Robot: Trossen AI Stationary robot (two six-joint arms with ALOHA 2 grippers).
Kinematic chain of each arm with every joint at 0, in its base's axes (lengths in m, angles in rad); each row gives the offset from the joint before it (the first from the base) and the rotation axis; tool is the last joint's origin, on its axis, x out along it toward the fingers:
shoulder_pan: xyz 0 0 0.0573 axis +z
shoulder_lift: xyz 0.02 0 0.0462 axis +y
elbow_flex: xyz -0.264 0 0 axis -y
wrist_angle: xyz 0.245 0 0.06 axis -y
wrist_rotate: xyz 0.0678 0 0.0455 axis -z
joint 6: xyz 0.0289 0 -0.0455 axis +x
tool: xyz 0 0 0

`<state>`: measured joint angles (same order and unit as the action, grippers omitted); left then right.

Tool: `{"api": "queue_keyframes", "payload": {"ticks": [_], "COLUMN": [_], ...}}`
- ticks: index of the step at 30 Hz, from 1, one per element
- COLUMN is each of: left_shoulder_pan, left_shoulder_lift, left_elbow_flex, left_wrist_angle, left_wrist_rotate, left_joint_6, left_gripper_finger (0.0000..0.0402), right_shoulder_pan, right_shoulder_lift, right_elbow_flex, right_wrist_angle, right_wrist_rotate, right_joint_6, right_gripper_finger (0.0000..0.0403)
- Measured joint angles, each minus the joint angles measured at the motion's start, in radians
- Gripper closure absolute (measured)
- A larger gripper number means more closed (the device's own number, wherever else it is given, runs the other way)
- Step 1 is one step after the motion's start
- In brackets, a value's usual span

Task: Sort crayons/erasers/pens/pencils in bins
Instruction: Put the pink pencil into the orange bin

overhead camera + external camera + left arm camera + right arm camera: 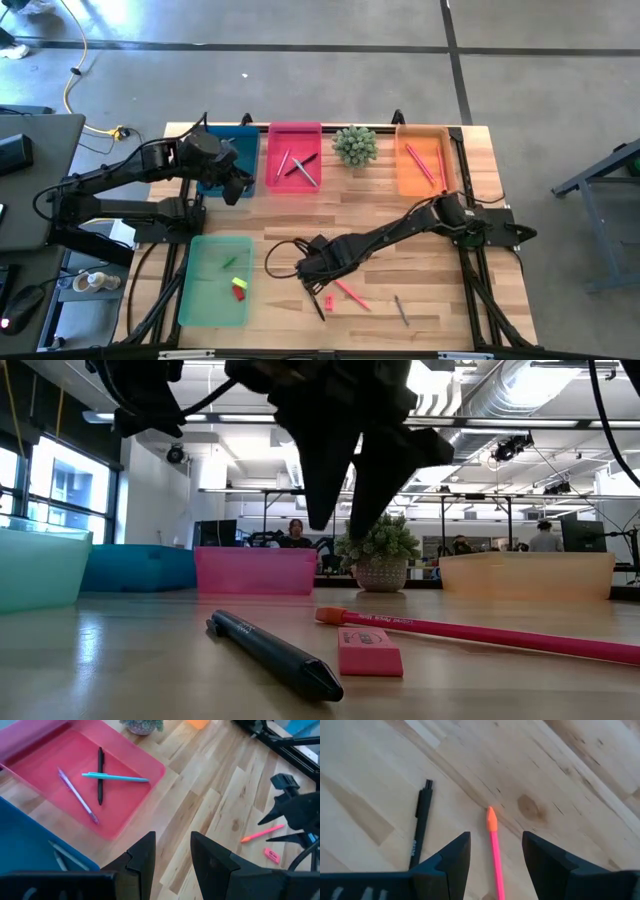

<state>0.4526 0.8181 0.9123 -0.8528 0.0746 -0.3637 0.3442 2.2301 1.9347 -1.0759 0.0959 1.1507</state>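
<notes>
- The pink eraser (370,654) lies flat on the table (440,220), just beside a black pen (273,652) and touching or nearly touching a pink pencil (480,632).
- My right gripper (345,490) hangs above this cluster, fingers spread and holding nothing.
- From my right wrist I see the pencil's orange tip running between my fingers and the pen off to one side; the eraser is out of that view.
- Risk, as I judge it: if I drop straight down I pinch the pencil, not the eraser, or catch both, since they lie so close.
- Another risk: a finger landing on the pen could roll it and knock the eraser away.
- My left gripper (172,855) waits over the right edge of the blue bin (240,160), fingers apart, empty.
- The green bin (200,290) already holds small erasers, well apart from the one below me.
</notes>
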Motion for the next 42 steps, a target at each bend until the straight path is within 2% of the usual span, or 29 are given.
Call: {"api": "queue_keyframes", "payload": {"ticks": [17,20,33,36,42], "left_shoulder_pan": [0.0,0.0,0.0,0.0,0.0], "left_shoulder_lift": [0.0,0.0,0.0,0.0,0.0], "left_elbow_flex": [0.0,0.0,0.0,0.0,0.0], "left_wrist_angle": [-0.02,-0.02,-0.026,-0.026,-0.026], "left_wrist_rotate": [0.0,0.0,0.0,0.0,0.0], "left_joint_6": [0.0,0.0,0.0,0.0,0.0], "left_gripper_finger": [0.0289,0.0289,0.0289,0.0289,0.0289], "right_shoulder_pan": [0.026,0.031,0.028,0.028,0.038], "right_shoulder_lift": [0.136,0.144,0.149,0.149,0.162], "right_elbow_flex": [0.003,0.005,0.003,0.01,0.072], "right_wrist_angle": [0.029,0.013,-0.006,-0.014,-0.114], "right_wrist_rotate": [0.007,0.009,0.015,0.015,0.05], "right_joint_6": [-0.005,0.02,0.077,0.052,-0.002], "right_gripper_finger": [0.0235,0.0254,0.0384,0.0397,0.0398]}}
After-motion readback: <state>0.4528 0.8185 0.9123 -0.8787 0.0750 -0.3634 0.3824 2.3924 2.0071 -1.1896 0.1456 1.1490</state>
